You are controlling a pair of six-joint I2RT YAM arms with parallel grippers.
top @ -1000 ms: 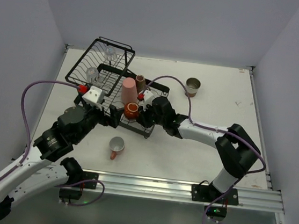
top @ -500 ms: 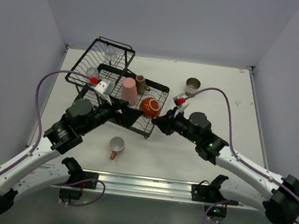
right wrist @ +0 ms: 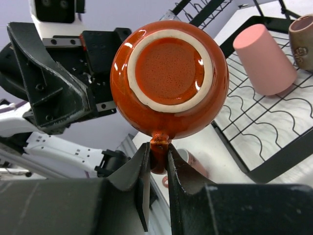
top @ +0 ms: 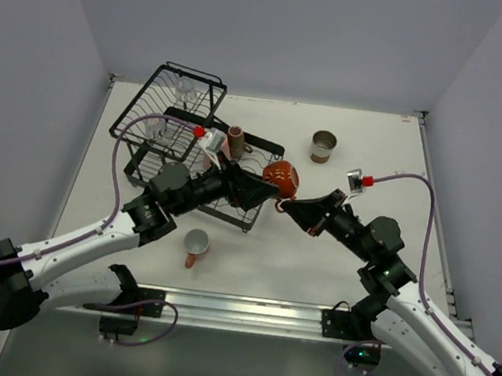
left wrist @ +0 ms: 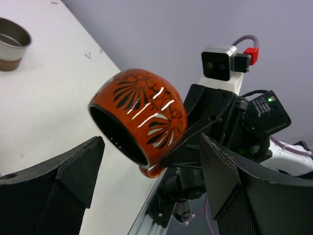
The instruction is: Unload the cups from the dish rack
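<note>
White table (top: 375, 134); right gripper (right wrist: 157, 157) pinching orange-red mug (right wrist: 168, 78) by handle; left gripper (top: 264, 192) spread.

The orange-red mug (top: 281, 175) has left the dish rack (top: 261, 141). A second ago it sat on the near part of the flat grid; now it hangs in the air just past the rack's right edge, above the desk (top: 372, 156), tipped on its side with its handle pinched in the jaws of the right gripper (right wrist: 157, 156). That gripper has drawn back rightward with it. The left gripper (left wrist: 146, 166) has reached rightward across the rack, its jaws wide on either side of the mug without touching it
</note>
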